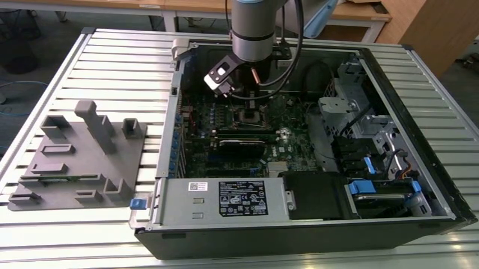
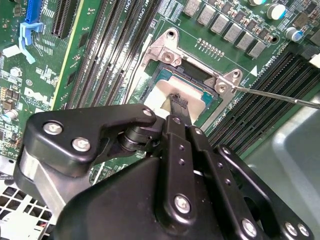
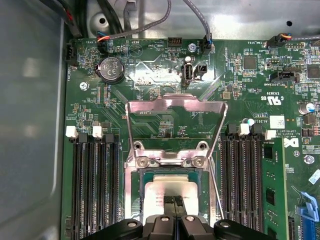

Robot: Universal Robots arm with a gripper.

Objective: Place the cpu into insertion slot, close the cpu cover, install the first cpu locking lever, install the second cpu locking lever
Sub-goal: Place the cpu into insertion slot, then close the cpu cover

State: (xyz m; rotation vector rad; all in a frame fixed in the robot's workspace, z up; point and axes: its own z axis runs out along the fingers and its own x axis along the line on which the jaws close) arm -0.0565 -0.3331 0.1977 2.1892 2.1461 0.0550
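The cpu, a pale silvery square, lies inside the insertion slot on the green board; in the second wrist view the cpu sits within the slot's dark frame. My gripper hangs straight over it, its thin fingers together and the tips at the middle of the chip's top, as the second wrist view of the gripper also shows. The cpu cover stands raised on its hinge beyond the slot. A thin locking lever sticks out free beside the slot. In the exterior view the arm reaches into the case above the slot.
Long black memory slots flank the socket on both sides. A silvery power supply and drive cages crowd the open case. A grey fixture plate lies on the slatted table at the exterior view's left.
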